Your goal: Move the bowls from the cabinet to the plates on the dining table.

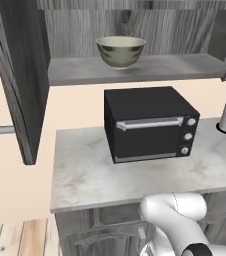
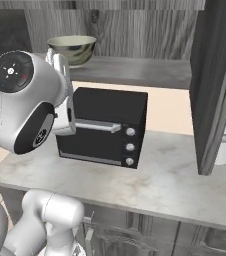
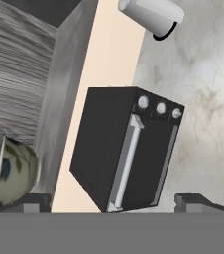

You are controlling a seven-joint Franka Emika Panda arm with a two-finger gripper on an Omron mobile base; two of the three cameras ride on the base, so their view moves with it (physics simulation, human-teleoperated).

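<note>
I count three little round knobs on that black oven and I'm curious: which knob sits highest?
The knob at the oven's upper right corner, level with the silver door handle. The other two sit in a column beneath it, the lowest near the door's bottom edge.

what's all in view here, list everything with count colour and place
bowl: 1, cream rim, mottled greenish outside, upright on the open cabinet shelf
cabinet: 1, dark grey wood grain, doors swung open, above the counter
toaster oven: 1, black with silver handle and three knobs, on the counter below the shelf
counter: 1, light marble top over grey fronts
white cylinder with a dark base: 1, on the counter to the oven's right; what it is I can't tell
arm: 1, white with dark joints, raised before the oven
gripper: 1, dark finger tips, open, holding nothing
</note>
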